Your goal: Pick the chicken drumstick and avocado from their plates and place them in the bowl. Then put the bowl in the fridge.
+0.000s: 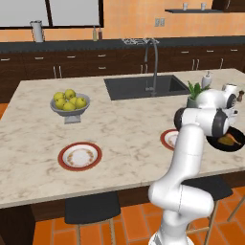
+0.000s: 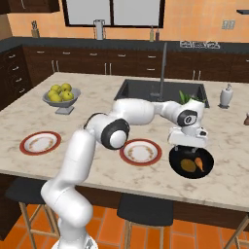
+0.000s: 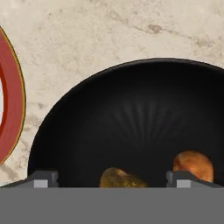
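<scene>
Marble-look island counter (image 2: 97, 126) w/ sunk dark sink (image 2: 160, 91), orange walls, round black bowl (image 2: 191, 162) at front right edge holding avocado (image 2: 188, 165) & drumstick (image 2: 200, 164), gripper (image 2: 187, 145) spread above it, nothing pinched, two red-rimmed plates (image 2: 141, 151) bare.

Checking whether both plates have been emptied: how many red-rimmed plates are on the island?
2. One plate lies empty near the island's front edge, below the grey fruit bowl. The other plate, also empty, lies beside the black bowl, which holds both foods.
</scene>
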Controlling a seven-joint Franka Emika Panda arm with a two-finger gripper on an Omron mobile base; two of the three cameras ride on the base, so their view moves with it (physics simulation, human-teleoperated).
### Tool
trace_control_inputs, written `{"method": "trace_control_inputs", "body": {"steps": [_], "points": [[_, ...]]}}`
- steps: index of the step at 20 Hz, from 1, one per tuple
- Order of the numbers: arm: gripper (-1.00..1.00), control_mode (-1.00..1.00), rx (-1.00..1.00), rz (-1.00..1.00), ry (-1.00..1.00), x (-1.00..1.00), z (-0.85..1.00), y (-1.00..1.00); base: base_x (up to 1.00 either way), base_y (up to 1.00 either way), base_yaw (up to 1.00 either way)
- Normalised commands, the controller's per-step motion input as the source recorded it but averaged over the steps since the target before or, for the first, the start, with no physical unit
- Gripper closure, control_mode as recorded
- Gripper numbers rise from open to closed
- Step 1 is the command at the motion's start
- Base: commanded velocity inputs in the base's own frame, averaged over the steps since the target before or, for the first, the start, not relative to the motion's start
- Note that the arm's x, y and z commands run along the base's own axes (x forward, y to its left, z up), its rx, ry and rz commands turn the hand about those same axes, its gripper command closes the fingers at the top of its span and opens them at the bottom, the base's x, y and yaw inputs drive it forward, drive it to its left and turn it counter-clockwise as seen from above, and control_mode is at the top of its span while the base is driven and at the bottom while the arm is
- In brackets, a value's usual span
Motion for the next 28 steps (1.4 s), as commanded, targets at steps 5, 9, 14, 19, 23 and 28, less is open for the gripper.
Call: {"method": "trace_control_inputs", "body": {"steps": [5,9,14,19,23,28], "points": [[-1.0,-1.0,-0.07,-0.25,-0.01,0.0,0.0,0.47,0.0,0.0,0.0],[-1.0,-1.0,-0.18,-0.18,-0.06,0.0,0.0,0.4,0.0,0.0,0.0],[-1.0,-1.0,-0.23,-0.11,-0.09,0.03,-0.3,0.0,0.0,0.0,0.0],[-1.0,-1.0,-0.17,-0.05,-0.01,0.32,-0.42,0.0,0.0,0.0,0.0],[-1.0,-1.0,-0.08,0.0,0.0,0.17,-0.34,-0.26,0.0,0.0,0.0],[-1.0,-1.0,-0.05,0.0,0.0,0.0,-0.18,-0.64,0.0,0.0,0.0]]}}
